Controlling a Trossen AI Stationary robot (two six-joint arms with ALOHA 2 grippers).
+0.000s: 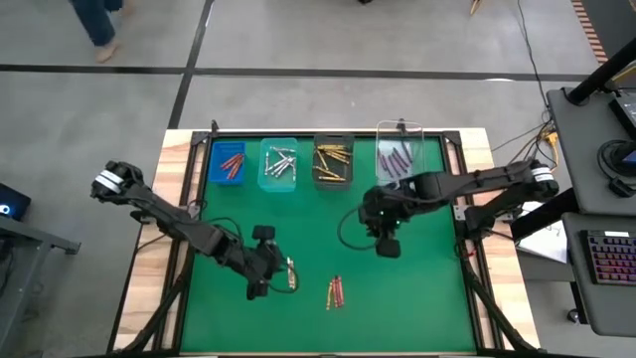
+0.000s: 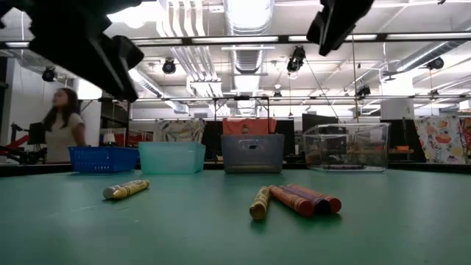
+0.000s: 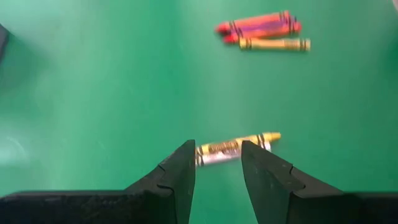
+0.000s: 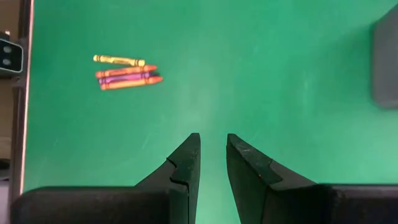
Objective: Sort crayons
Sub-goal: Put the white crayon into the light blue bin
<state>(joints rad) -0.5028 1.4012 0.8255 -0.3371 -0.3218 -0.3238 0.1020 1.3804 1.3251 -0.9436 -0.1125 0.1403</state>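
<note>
Crayons, thin paper-wrapped wax sticks: a gold and a silver-grey pair (image 3: 236, 148) lies on the green table mat (image 1: 298, 224) straight ahead of your left pincer (image 3: 217, 163), and a loose cluster of four (red, purple, orange, gold) (image 1: 335, 291) sits well off to its side.

Your left pincer hangs above the pair with its fingers parted and nothing between them. The right pincer (image 4: 212, 152) waits over bare mat nearer the bins, fingers also apart and empty. Expect each stick to be light, stiff, smooth enough to roll, and liable to snap if squeezed hard. Take one across its wrapped middle, fingers square to its length. The two touch side by side, so you risk pinching both.
</note>
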